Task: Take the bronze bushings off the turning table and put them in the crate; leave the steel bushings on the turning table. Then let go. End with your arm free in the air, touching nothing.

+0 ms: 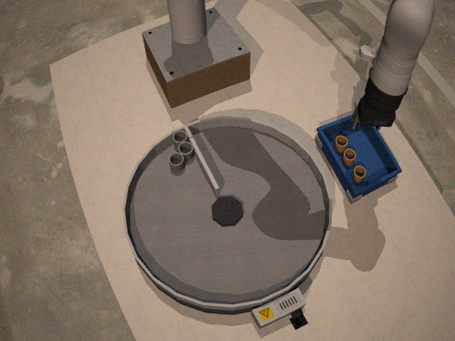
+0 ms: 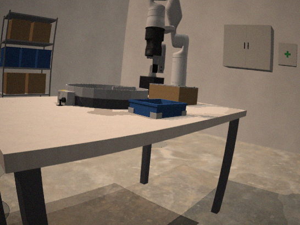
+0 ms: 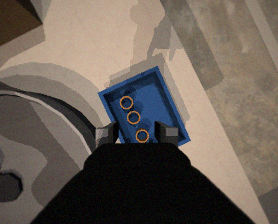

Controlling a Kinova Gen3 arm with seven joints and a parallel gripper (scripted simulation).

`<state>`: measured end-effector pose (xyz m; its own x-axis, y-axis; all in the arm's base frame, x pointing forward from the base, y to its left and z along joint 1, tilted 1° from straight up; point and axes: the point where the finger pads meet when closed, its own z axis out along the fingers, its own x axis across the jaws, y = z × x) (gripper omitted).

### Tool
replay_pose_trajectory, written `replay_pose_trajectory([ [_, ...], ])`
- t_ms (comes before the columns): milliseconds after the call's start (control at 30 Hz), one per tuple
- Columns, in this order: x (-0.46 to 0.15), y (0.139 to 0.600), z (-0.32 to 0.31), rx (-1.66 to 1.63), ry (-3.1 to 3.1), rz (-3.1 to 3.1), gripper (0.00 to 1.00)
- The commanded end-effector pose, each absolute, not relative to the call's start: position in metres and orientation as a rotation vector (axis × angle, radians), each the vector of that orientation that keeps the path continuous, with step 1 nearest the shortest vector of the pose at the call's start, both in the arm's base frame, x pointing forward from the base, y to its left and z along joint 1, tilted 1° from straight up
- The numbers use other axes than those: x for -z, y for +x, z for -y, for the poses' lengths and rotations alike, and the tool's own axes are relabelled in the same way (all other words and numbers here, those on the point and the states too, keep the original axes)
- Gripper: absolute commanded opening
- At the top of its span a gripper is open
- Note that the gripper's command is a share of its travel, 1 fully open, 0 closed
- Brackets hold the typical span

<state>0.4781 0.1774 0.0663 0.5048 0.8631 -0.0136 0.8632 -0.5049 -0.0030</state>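
Observation:
Three bronze bushings stand upright in a row in the blue crate [image 1: 333, 164] [image 2: 170, 110] [image 3: 175, 108], along its turning-table side: one bushing [image 1: 342, 149] [image 3: 126, 109], a second bushing [image 1: 349, 163] [image 3: 133, 124] and a third bushing [image 1: 359, 180] [image 3: 142, 142]. Three steel bushings [image 1: 177, 169] [image 1: 186, 157] [image 1: 178, 144] stand close together on the turning table [image 1: 187, 247] [image 2: 104, 92] [image 3: 15, 125]. No bronze bushing shows on it. My gripper [image 1: 366, 127] [image 2: 156, 69] [image 3: 136, 129] is open and empty, pointing down, above the crate. The crate walls hide its contents in the exterior view.
A straight bar [image 1: 202, 159] runs from the turning table's rim toward its dark hub [image 1: 227, 210], beside the steel bushings. The raised rim surrounds the disc. A grey box with a warning label [image 1: 279, 308] [image 2: 66, 97] sits outside the rim. The arm's base block [image 1: 208, 88] [image 2: 165, 94] stands behind.

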Motion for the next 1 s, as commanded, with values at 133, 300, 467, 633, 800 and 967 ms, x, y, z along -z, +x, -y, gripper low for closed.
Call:
replay_pose_trajectory([
  [133,-0.0698,0.4789,-0.1786,0.018,2.563,-1.811,1.00],
  [300,-0.0704,0.4790,-0.1789,0.018,2.520,-1.871,1.00],
  [467,-0.0704,0.4790,-0.1789,0.018,2.520,-1.871,1.00],
  [633,-0.0717,0.4791,-0.1794,0.018,2.429,-1.988,1.00],
  [800,-0.0735,0.4792,-0.1801,0.018,2.284,-2.155,1.00],
  [967,-0.0735,0.4792,-0.1801,0.018,2.284,-2.155,1.00],
])
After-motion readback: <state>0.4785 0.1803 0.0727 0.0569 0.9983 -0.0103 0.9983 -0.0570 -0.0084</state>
